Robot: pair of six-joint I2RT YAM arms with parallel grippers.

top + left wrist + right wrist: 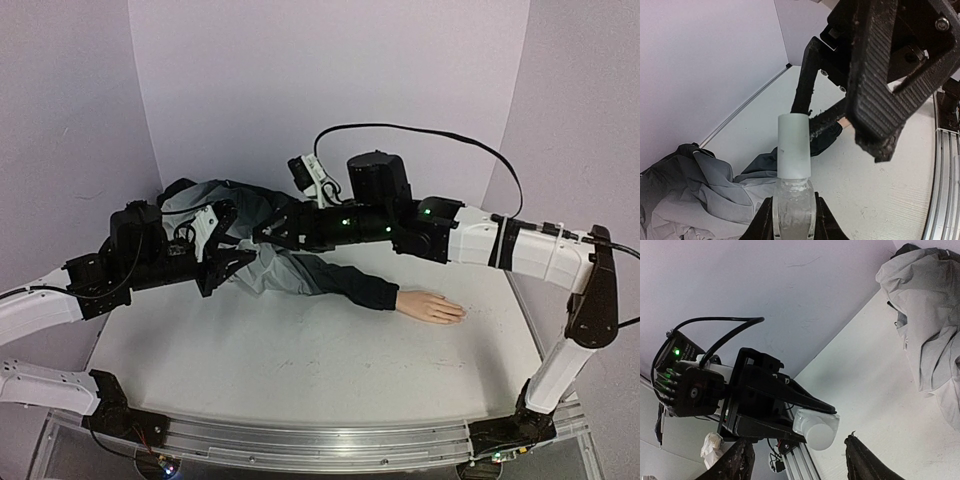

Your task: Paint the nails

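1. Your left tool (792, 222) is clamped on the small bottle (792, 150).
2. Your right tool (800, 461), stretched across leftward, stands apart, facing it.
3. The nails (457, 314) rest on the surface (300, 370), far right.

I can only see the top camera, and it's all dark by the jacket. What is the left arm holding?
Observer: The left wrist camera shows it. The left gripper is shut on a small bottle with a whitish cap, standing upright between the fingers.
Operator: Ooh! Is the other arm grabbing the cap?
Observer: Not yet. In the right wrist view the right gripper is open. Its fingers are spread close to the cap but are not gripping it.
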